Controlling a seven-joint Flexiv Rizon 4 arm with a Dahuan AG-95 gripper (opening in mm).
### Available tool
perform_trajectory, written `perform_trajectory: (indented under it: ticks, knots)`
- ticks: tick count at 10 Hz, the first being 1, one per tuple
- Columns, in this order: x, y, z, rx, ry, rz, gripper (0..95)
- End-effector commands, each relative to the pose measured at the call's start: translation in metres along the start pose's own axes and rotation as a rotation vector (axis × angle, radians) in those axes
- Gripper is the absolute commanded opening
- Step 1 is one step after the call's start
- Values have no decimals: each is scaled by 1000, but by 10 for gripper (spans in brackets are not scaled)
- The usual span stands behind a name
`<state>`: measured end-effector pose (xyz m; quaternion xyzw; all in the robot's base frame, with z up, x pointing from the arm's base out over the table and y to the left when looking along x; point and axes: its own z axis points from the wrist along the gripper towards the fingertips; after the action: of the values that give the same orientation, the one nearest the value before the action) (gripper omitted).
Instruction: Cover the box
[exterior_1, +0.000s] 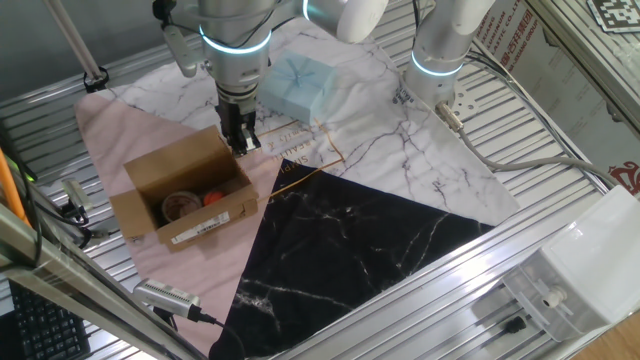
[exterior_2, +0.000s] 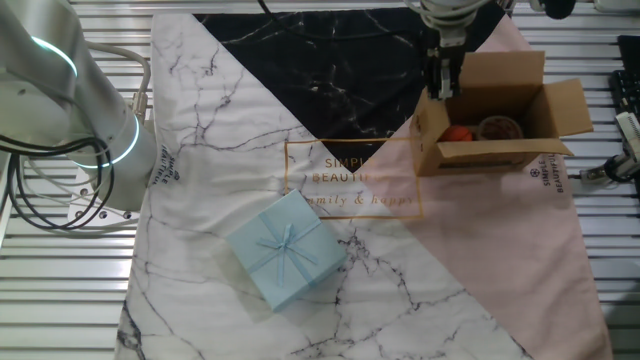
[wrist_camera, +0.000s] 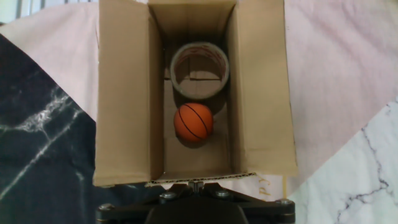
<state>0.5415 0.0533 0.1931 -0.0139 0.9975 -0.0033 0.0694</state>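
One fixed view: small brown cardboard box (exterior_1: 186, 195) sits on the pink part of the tabletop cloth (exterior_1: 400, 170), all flaps open, nothing covered yet. The two-finger gripper (exterior_1: 241, 138) is at the short-end flap nearest the arm; cannot tell if the fingers are apart or pinching it. 1 pale blue gift package (exterior_1: 300, 85) lies behind.

Other fixed view: the gripper (exterior_2: 441, 82) is at the box's (exterior_2: 495, 115) left end; jaws unclear here too. The package (exterior_2: 285, 250) is well apart.

Hand view: the box (wrist_camera: 194, 93) is directly below, holding 1 orange mini basketball (wrist_camera: 193, 122) and 1 tape roll (wrist_camera: 199, 70). 2 long side flaps stand open. Likely all 4 flaps remain to fold.
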Motion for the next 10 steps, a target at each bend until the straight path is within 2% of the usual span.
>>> perform_trajectory:
  ticks: [1,5,10]
  knots:
    - [0,-1,2,0,-2,-3,0]
    - [-2,-2,5,-1,-2,-8,0]
    - [-10,-1,9,-2,0,-13,0]
